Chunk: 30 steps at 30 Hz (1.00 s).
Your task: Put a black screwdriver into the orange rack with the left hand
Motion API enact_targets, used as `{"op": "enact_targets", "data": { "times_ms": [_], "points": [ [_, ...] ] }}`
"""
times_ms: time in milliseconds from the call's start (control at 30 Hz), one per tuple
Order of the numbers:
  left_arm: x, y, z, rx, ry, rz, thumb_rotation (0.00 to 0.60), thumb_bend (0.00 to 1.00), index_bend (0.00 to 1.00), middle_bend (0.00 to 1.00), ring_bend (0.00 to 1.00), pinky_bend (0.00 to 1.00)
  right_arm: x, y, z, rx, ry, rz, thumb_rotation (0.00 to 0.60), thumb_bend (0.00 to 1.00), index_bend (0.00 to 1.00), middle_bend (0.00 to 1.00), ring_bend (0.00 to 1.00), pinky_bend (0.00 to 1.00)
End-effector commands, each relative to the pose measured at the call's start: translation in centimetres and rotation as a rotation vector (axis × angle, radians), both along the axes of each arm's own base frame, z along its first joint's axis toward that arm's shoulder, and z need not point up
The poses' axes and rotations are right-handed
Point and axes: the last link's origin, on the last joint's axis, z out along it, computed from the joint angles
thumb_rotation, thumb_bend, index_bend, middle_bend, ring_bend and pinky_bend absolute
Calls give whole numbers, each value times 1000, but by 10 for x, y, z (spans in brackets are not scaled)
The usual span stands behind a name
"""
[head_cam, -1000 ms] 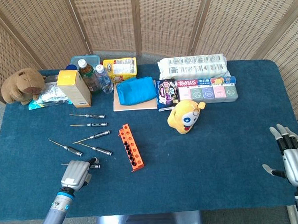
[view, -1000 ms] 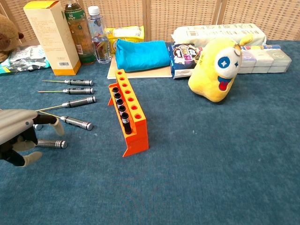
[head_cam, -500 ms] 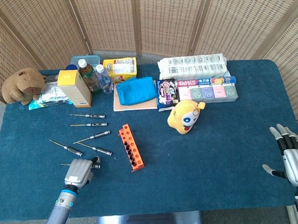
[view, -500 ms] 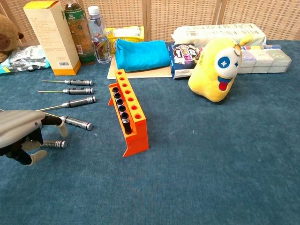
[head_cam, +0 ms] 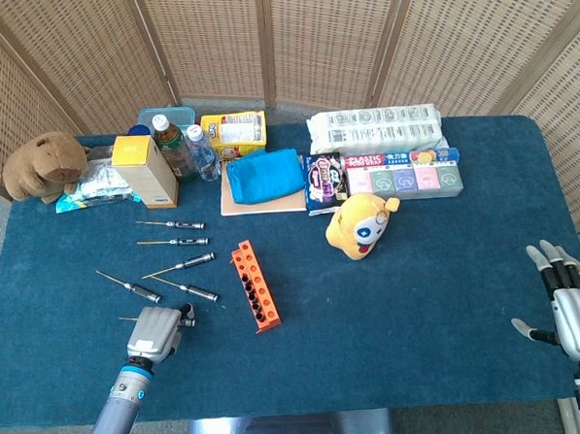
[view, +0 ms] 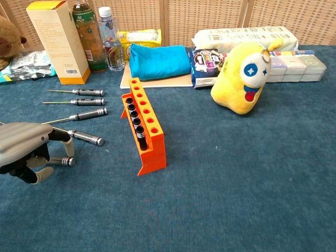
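Observation:
The orange rack (head_cam: pixel 255 285) (view: pixel 145 131) stands at mid table with several black handles in its near holes. One black screwdriver (view: pixel 61 161) lies flat on the blue cloth to the left of the rack. My left hand (head_cam: pixel 152 333) (view: pixel 23 149) hovers over it, thumb and fingers curled down on either side of the handle and still apart; the tool rests on the table. Several more black screwdrivers (head_cam: pixel 179 242) (view: pixel 84 114) lie loose further back. My right hand (head_cam: pixel 572 307) hovers far right, fingers spread, holding nothing.
A yellow plush (head_cam: pixel 361 226) (view: pixel 241 79) sits right of the rack. Along the back stand a yellow carton (head_cam: pixel 144 171), bottles (head_cam: pixel 173 145), a blue pouch (head_cam: pixel 264 176), snack packs (head_cam: pixel 395 177) and a brown plush (head_cam: pixel 44 164). The table's front edge is just behind my left hand.
My left hand has drawn slightly toward the rack and lowered its fingers around the nearest screwdriver, which has not moved. The right hand is still.

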Motion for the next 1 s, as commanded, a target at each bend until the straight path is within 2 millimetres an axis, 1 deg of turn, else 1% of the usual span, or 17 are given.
{"op": "enact_targets", "data": {
  "times_ms": [33,500,1000],
  "points": [
    [0,0,-1,0,5,-2,600,415,371,1000,1000,1000,0,0,0,0,-1,-1,600,0,0,19,42,78],
    [2,-3,-6,29,36,-55,600,417,371,1000,1000,1000,-1,0,1,0,-5,-5,600,0,0,21,45,79],
    [1,-4,-13,53,60,-76,600,417,371,1000,1000,1000,-1,-1,2,-3,-10,-6,600,0,0,23,46,79]
  ]
}}
